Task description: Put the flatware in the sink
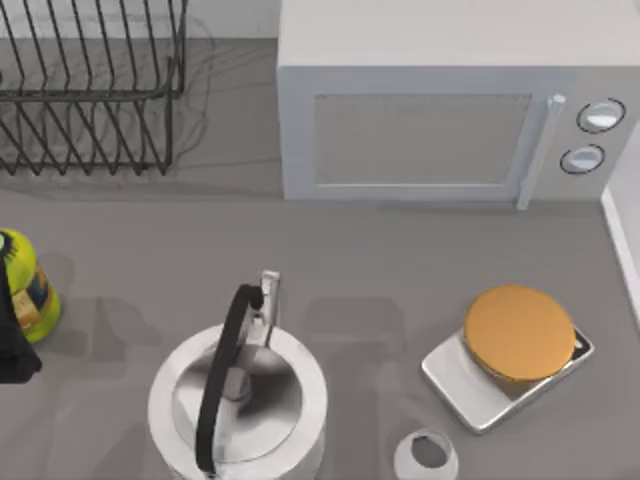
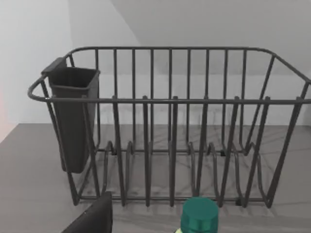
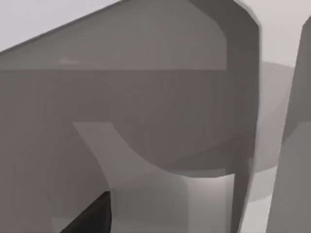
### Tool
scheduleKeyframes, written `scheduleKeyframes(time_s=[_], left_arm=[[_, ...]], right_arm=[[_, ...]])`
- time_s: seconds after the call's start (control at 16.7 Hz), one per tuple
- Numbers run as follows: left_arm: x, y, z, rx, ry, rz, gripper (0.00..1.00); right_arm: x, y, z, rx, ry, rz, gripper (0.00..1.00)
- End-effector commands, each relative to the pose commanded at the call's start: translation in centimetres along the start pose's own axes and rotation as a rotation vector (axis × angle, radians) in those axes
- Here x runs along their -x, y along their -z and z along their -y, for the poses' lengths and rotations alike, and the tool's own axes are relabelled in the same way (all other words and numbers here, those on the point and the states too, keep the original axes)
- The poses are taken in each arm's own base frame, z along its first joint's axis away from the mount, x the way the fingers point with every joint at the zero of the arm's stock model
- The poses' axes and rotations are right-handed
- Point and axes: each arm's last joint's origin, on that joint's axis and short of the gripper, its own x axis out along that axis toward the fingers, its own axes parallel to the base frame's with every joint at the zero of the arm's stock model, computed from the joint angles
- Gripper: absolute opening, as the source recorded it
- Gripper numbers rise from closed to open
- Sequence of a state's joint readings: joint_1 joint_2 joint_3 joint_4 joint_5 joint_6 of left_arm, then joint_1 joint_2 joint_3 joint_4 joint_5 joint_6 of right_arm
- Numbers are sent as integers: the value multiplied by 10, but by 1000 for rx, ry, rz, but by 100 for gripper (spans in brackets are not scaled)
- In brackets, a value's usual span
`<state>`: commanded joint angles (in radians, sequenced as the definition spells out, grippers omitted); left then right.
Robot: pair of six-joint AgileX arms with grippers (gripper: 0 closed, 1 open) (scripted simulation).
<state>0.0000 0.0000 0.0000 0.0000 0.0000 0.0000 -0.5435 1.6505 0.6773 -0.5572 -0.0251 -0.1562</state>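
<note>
Rack (image 1: pixel 90 85) left of microwave (image 1: pixel 440 110); kettle (image 1: pixel 238 405) left of scale (image 1: pixel 505 365).

Grey surface (image 1: pixel 400 250) carries a wire dish rack (image 1: pixel 90 90) at back left and a microwave (image 1: pixel 440 100) at back right. Front: yellow bottle (image 1: pixel 25 285) far left, steel kettle (image 1: pixel 238 405) centre, scale with orange disc (image 1: pixel 510 360) right, small white cap (image 1: pixel 426 455) beside it.

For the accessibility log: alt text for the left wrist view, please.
An empty dark wire dish rack stands on a grey counter, a dark cutlery holder hung inside one end. A green bottle cap sits in front.
</note>
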Motion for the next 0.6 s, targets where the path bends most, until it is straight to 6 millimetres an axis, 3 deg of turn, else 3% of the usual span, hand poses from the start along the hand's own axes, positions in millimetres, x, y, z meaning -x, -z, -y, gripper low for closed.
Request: scheduleKeyframes(time_s=[0.18, 0.6], left_arm=[[0, 0, 0, 0, 0, 0, 100], [0, 0, 0, 0, 0, 0, 100]], right_arm=[[0, 0, 0, 0, 0, 0, 2], [0, 0, 0, 0, 0, 0, 0]])
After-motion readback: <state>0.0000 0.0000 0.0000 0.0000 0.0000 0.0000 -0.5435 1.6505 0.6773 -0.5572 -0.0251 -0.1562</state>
